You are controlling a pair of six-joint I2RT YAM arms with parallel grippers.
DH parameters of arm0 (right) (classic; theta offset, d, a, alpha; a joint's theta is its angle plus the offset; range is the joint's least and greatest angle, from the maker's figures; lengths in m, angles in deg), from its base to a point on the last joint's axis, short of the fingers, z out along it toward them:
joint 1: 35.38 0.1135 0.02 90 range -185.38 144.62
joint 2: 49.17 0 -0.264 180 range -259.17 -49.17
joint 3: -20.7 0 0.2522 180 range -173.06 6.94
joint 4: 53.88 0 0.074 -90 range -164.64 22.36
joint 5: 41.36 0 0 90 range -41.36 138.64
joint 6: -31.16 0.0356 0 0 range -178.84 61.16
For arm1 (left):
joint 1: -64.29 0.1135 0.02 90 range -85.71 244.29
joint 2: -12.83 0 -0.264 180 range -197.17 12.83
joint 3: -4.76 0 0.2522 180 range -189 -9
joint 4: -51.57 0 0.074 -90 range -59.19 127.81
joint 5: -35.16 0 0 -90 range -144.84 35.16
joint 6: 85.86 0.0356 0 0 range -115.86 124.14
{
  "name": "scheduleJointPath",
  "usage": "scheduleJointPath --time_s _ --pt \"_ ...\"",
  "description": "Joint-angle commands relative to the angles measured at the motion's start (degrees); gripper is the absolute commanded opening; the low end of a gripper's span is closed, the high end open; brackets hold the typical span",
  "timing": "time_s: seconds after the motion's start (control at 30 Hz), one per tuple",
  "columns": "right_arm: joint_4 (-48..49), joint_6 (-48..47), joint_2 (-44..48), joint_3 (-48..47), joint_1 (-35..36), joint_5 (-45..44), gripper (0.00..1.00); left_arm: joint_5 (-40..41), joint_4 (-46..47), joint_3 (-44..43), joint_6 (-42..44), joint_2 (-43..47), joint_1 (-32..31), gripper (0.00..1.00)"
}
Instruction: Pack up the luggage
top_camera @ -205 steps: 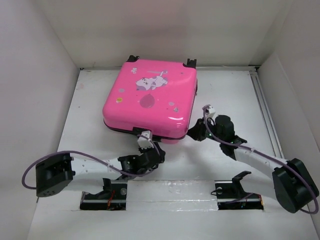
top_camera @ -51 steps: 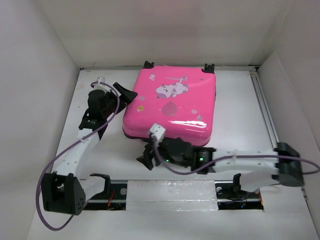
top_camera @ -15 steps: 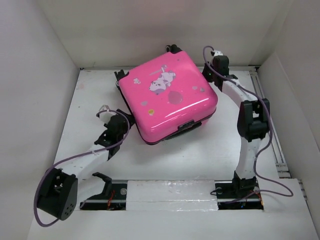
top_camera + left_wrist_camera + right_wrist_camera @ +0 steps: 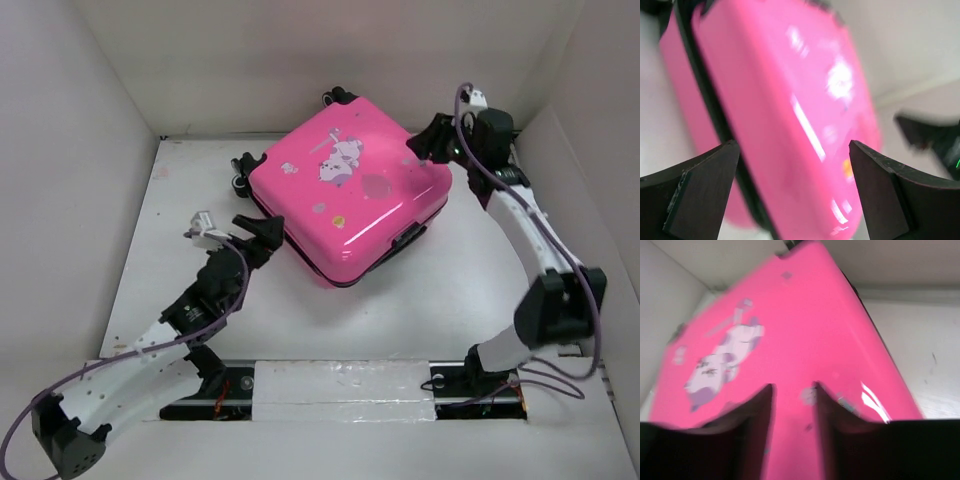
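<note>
Top external view: the small glossy hot-pink hard-shell suitcase (image 4: pixel 345 190) lies closed and flat, turned cornerwise, towards the back of the white table (image 4: pixel 430 300). Left gripper (image 4: pixel 262 232) sits just beside its near-left side, fingers spread wide – gripping nothing. Right gripper (image 4: pixel 428 140) is over the far-right corner – jaws partly apart, nothing between them

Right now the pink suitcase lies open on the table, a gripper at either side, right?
No: the luggage is shut, not open, as the top external view shows. It lies on the table, left gripper and right gripper at either side.
</note>
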Motion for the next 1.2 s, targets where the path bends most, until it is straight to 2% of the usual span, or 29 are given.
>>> scheduleJointPath --time_s 0.0,0.03,0.07,0.13,0.23,0.27,0.3,0.37,0.4,0.47,0.5,0.53,0.57,0.7,0.87,1.07,1.17 --pt "12.32 3.52 19.90 19.98 2.15 3.25 0.34 3.30 5.20 -5.24 2.93 -2.68 3.84 0.89" --pt "15.31 3.53 19.99 25.49 3.57 3.86 0.34 1.72 5.22 -5.26 2.94 -4.18 5.34 0.89" --pt "17.86 4.23 28.69 30.59 5.24 2.99 0.18 -0.30 6.53 -6.91 2.94 -5.85 6.92 0.89" --pt "22.36 5.72 36.39 43.66 10.06 -0.86 0.00 -6.95 7.67 -7.54 2.94 -9.71 11.57 0.89" --pt "22.38 6.34 46.69 52.41 14.38 -1.50 0.00 -12.07 7.68 -6.93 1.81 -11.40 14.66 0.89" --pt "21.41 6.34 48.18 56.53 16.92 -1.50 0.02 -12.70 7.68 -5.79 1.80 -11.40 15.28 0.88" --pt "20.79 6.34 50.29 58.66 18.25 -2.11 0.11 -12.71 7.68 -3.09 1.10 -10.88 15.29 0.88" --pt "24.55 6.34 51.01 64.79 22.19 -1.59 0.24 -15.42 9.52 0.27 0.57 -8.95 15.29 0.86" --pt "25.87 6.34 51.01 66.22 23.43 -2.28 0.34 -16.22 10.05 3.33 0.05 -8.25 15.29 0.79" --pt "29.83 5.82 49.61 67.73 26.24 -4.30 0.39 -18.67 10.66 6.16 0.56 -6.32 15.29 0.69" --pt "30.62 5.21 48.74 67.73 27.13 -5.53 0.39 -19.82 11.28 7.56 0.57 -6.30 15.29 0.62" --pt "31.15 3.81 46.12 67.21 27.83 -6.67 0.40 -20.87 11.90 10.10 0.57 -6.30 15.29 0.50" --pt "31.16 2.75 44.61 66.34 28.36 -6.68 0.40 -23.06 12.77 11.17 0.57 -6.30 15.29 0.45" --pt "32.64 1.33 37.75 62.64 29.68 -8.97 0.40 -25.01 16.55 14.17 1.35 -9.10 11.44 0.37" --pt "35.20 -0.24 34.84 62.11 30.92 -13.35 0.40 -26.68 20.41 14.17 1.89 -13.94 8.43 0.36" --pt "37.83 -1.39 29.84 61.40 31.44 -13.89 0.40 -28.44 26.31 14.26 2.42 -20.61 4.75 0.35" --pt "41.17 -1.39 27.29 61.40 31.45 -14.42 0.35 -28.44 28.51 12.86 2.94 -23.87 3.34 0.35"
